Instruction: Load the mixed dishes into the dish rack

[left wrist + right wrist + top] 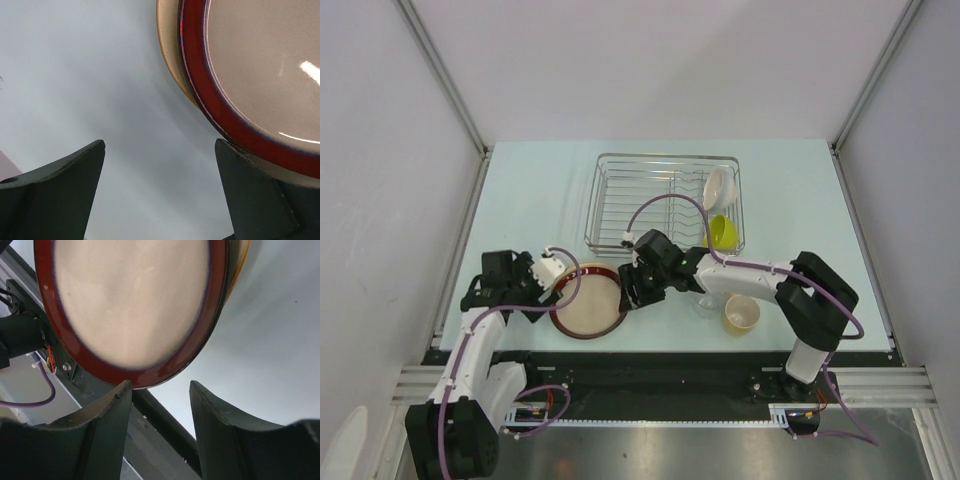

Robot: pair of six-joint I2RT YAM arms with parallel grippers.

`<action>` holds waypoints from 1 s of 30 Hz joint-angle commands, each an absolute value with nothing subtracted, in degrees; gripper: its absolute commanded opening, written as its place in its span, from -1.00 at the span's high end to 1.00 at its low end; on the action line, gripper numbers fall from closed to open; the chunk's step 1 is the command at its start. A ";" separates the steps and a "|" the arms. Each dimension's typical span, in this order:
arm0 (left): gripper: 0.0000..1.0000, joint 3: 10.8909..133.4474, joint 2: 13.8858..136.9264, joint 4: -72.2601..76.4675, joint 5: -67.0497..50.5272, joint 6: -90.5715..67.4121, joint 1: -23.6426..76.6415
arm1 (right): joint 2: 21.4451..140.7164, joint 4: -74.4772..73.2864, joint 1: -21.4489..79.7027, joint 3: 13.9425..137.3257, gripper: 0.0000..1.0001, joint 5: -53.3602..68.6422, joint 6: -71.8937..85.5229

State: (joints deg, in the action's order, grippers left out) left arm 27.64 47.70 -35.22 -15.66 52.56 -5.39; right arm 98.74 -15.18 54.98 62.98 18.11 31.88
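Observation:
The dark-red-rimmed beige plate [588, 302] lies near the table's front edge, stacked on a second beige plate whose rim shows under it in the left wrist view [169, 60]. My left gripper [558, 284] is open at the stack's left edge; in its own view [160, 190] the red rim [235, 125] sits just above its right finger. My right gripper [632, 294] is open at the plate's right edge, and the red rim [150, 375] lies just above its fingertips [160, 390]. The silver wire dish rack [620, 205] holds a white bowl [718, 185] and a yellow-green cup [723, 232].
A clear glass [708, 300] and a pale yellow cup [741, 313] stand on the table under my right forearm. The dark front rail of the table [165, 425] runs just below the plates. Grey walls close both sides.

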 commanded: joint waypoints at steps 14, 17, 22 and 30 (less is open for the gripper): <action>-0.93 29.35 51.86 -30.32 -18.02 50.27 -4.40 | 102.48 -7.47 53.88 63.11 0.05 18.11 34.89; -0.93 29.97 51.77 -30.24 -17.93 49.66 -3.52 | 102.65 -6.59 54.05 63.11 0.07 18.11 35.33; -0.93 30.23 51.77 -30.24 -17.14 47.99 -0.71 | 103.53 -5.01 54.23 63.19 0.14 18.54 35.95; -0.94 29.71 52.56 -28.92 -14.77 45.18 5.36 | 103.45 -3.34 54.32 63.19 0.16 18.46 36.82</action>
State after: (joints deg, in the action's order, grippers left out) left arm 28.67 51.72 -28.69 -10.70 49.23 2.13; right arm 103.02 -8.97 53.98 62.67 18.22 35.44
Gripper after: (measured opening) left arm 0.967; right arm 0.425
